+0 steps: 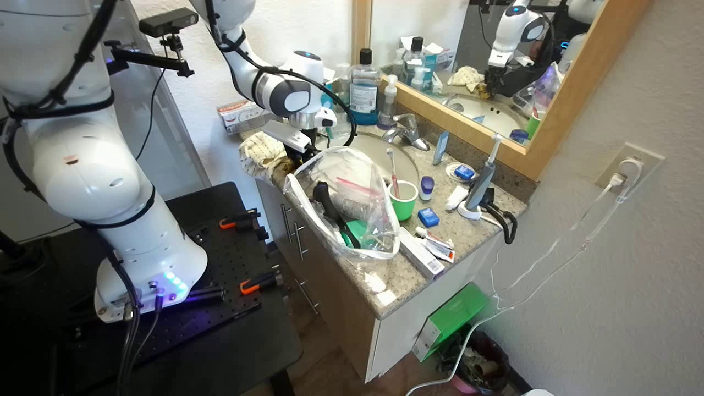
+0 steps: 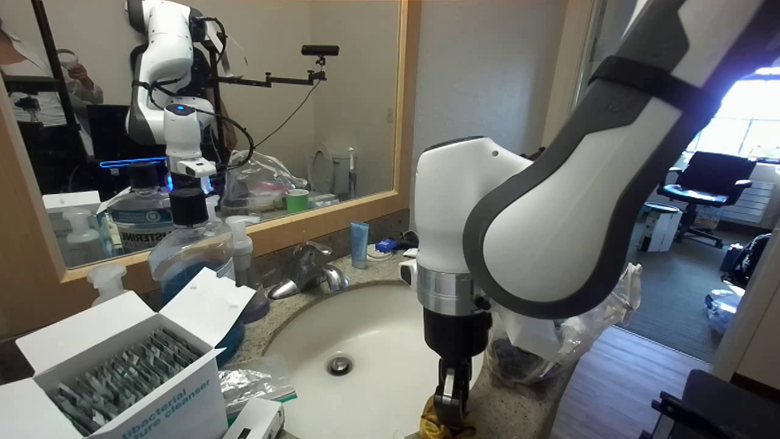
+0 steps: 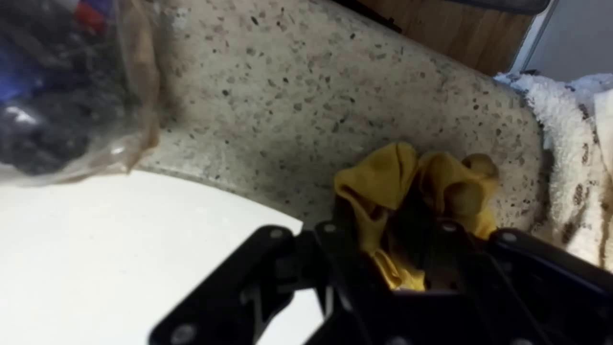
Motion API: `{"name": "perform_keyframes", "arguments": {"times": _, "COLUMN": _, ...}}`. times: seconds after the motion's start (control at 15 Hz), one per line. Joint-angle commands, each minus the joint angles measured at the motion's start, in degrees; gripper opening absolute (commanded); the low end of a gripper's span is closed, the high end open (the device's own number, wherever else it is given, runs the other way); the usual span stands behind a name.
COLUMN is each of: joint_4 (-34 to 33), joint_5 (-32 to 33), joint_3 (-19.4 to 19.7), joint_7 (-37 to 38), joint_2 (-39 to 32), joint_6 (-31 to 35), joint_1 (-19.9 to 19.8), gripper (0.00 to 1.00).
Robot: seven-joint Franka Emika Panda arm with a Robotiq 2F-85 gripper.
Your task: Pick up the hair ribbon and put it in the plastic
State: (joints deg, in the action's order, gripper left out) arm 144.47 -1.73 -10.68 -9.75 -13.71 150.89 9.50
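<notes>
The hair ribbon is a bunched yellow cloth loop (image 3: 378,179) in the wrist view. Folds of it stand out beyond and beside the fingers of my gripper (image 3: 383,215), which is closing on it. In an exterior view the ribbon (image 2: 431,427) shows under my gripper (image 2: 452,405), at the sink's edge. I cannot tell whether it touches the counter. The plastic is a clear bag with a white rim (image 1: 385,254), open on top, with a black-handled item and other things inside. The bag also shows in the wrist view (image 3: 141,91), apart from my gripper.
The sink (image 2: 378,341) lies beside my gripper. A patterned towel (image 1: 258,151) hangs over the counter corner. A green cup (image 1: 404,206) with a toothbrush stands beside the bag. A mouthwash bottle (image 1: 364,91), faucet (image 1: 407,132) and open white box (image 2: 183,396) are nearby.
</notes>
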Motion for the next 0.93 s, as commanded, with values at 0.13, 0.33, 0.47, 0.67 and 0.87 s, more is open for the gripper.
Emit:
{"name": "perform_keyframes", "arguments": {"times": 0.13, "joint_4": -1.21, "joint_5": 0.98, "joint_3": -0.69, "joint_7": 0.86, "joint_2": 1.77, "joint_6": -2.35, "joint_1": 0.20, "gripper": 0.00}}
{"name": "perform_keyframes", "arguments": {"times": 0.33, "joint_4": -2.39, "joint_5": -0.01, "joint_3": -1.80, "joint_7": 0.41, "joint_2": 4.50, "joint_6": -5.95, "joint_1": 0.37, "gripper": 0.02}}
{"name": "perform_keyframes", "arguments": {"times": 0.47, "joint_4": -4.38, "joint_5": -0.28, "joint_3": -2.26, "joint_7": 0.54, "joint_2": 6.10, "joint_6": -10.41, "joint_1": 0.64, "gripper": 0.02}}
{"name": "perform_keyframes", "arguments": {"times": 0.67, "joint_4": -7.67, "joint_5": -0.51, "joint_3": -2.43, "joint_7": 1.29, "joint_2": 9.09, "joint_6": -17.53, "joint_1": 1.15, "gripper": 0.02}}
{"name": "perform_keyframes", "arguments": {"times": 0.87, "joint_4": -10.52, "joint_5": -1.52, "joint_3": -1.98, "joint_7": 0.74, "joint_2": 11.43, "joint_6": -22.36, "joint_1": 1.09, "gripper": 0.02}}
